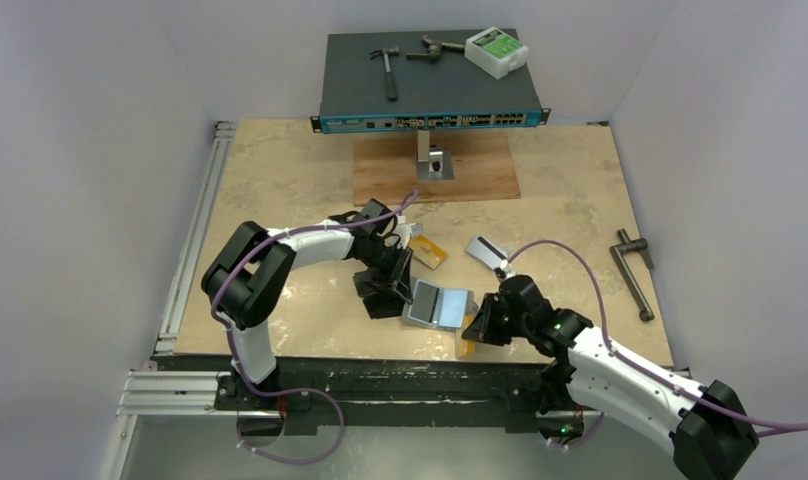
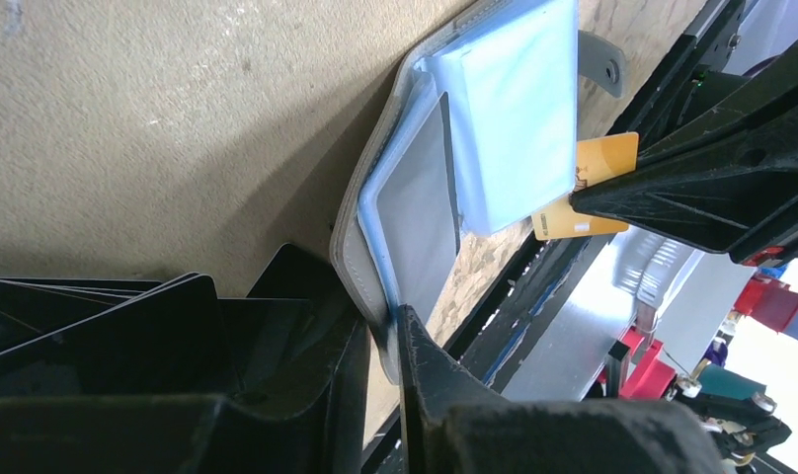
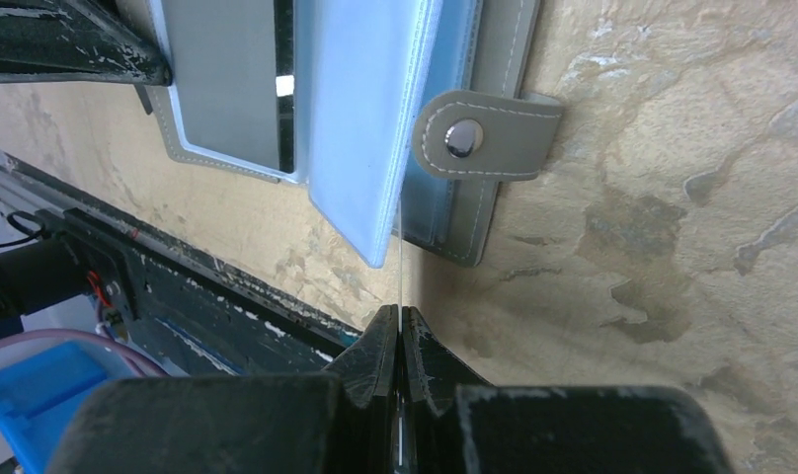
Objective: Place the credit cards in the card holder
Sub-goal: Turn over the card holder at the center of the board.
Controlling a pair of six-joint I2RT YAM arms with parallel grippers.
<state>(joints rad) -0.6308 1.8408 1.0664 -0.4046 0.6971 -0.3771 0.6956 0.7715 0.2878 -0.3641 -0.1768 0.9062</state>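
Note:
The grey card holder (image 1: 438, 304) lies open near the table's front edge, bluish pockets up, its snap tab (image 3: 461, 138) on the right flap. A grey card (image 2: 425, 197) sits in its left pocket. My left gripper (image 2: 390, 331) is slightly open at the holder's (image 2: 514, 109) left flap edge. My right gripper (image 3: 400, 316) is shut on an orange-yellow credit card (image 2: 598, 183), seen edge-on in the right wrist view, its far edge touching the blue pocket leaves (image 3: 360, 118). Another orange-yellow card (image 1: 427, 252) and a silver card (image 1: 487, 250) lie flat behind the holder.
A black flat case (image 2: 109, 326) lies beside my left fingers. At the back, a network switch (image 1: 430, 75) on a stand over a wooden board (image 1: 435, 170) carries a hammer (image 1: 388, 70) and a white box (image 1: 496, 50). A metal crank (image 1: 632, 272) lies at the right.

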